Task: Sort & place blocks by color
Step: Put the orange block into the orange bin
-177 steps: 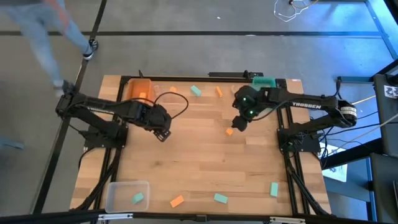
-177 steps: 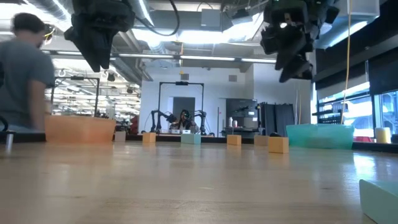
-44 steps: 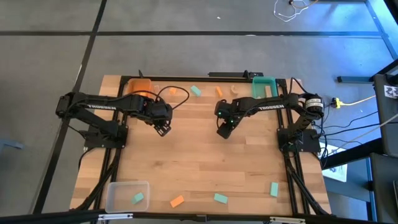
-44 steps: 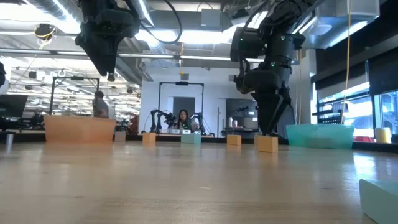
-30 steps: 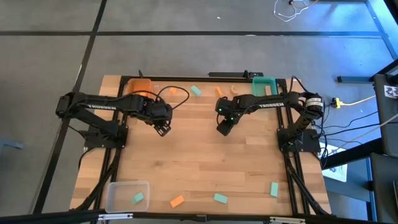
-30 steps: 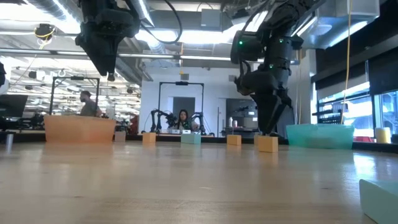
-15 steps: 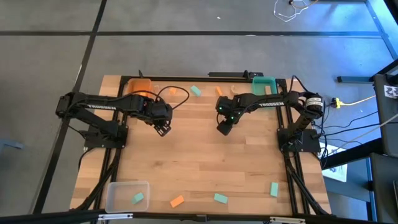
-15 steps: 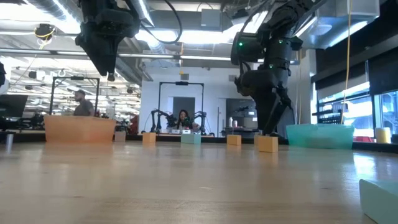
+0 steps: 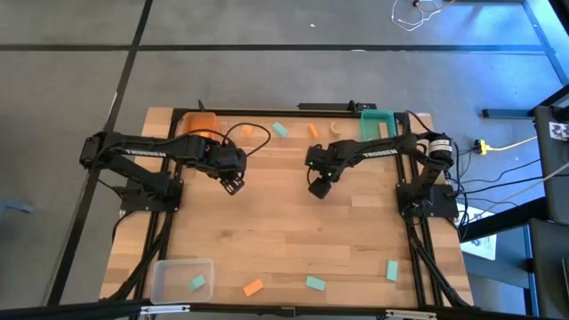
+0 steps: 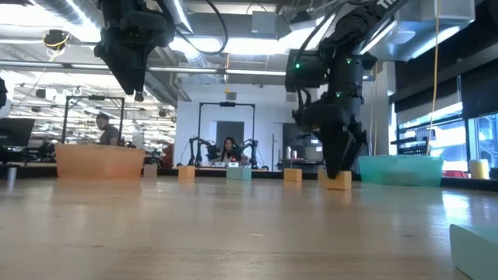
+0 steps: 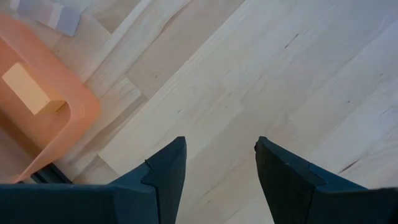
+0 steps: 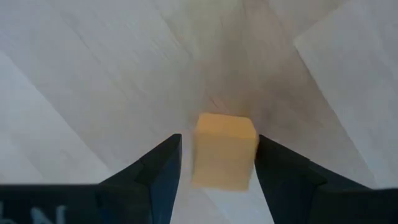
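I am at the pick of an orange block (image 12: pixel 224 150) near the middle of the worktop's far half. My right jaws (image 9: pixel 319 188) are spread and lowered around it, one finger either side, block between them but not yet pinched. Next I judge I must close, lift, and carry it to the orange bin (image 9: pixel 200 125) at the far left corner. My left jaws (image 9: pixel 233 185) hang spread and empty near that bin

block (image 12: pixel 224 149) on table (image 9: pixel 293 231) between right gripper (image 12: pixel 217 163) fingers.
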### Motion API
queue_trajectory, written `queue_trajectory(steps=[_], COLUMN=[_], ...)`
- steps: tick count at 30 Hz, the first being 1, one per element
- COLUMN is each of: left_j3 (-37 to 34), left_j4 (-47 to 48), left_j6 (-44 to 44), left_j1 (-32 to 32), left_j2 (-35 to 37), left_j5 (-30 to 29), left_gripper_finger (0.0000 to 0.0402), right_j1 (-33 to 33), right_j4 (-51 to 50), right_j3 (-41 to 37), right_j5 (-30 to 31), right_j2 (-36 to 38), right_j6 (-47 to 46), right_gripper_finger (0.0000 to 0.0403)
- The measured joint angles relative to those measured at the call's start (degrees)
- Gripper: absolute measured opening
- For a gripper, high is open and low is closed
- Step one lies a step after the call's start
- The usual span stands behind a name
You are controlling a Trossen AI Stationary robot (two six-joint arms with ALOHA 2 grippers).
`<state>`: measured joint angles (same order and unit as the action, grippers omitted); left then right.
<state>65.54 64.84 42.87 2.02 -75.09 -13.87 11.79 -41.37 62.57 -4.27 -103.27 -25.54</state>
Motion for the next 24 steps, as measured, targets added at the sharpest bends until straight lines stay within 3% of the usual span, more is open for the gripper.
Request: queue_trajectory(steps=[5, 10, 24], left_j3=[0.0, 0.0, 0.0], left_j4=[-0.1, -0.2, -0.2], left_j6=[0.0, 0.0, -2.3], left_j1=[0.0, 0.0, 0.0], left_j2=[0.0, 0.0, 0.0], left_j5=[0.0, 0.0, -0.6], left_gripper_finger=[0.0182, 0.0182, 0.0182], right_j1=[0.0, 0.0, 0.0], right_j4=[2.2, 3.0, 2.5], right_j3=[0.0, 0.0, 3.7], right_j5=[0.2, 0.2, 0.0], right_j2=[-0.8, -0.9, -0.9], right_j6=[0.3, 0.2, 2.8], right_gripper_finger=[0.0185, 0.0130, 0.0129])
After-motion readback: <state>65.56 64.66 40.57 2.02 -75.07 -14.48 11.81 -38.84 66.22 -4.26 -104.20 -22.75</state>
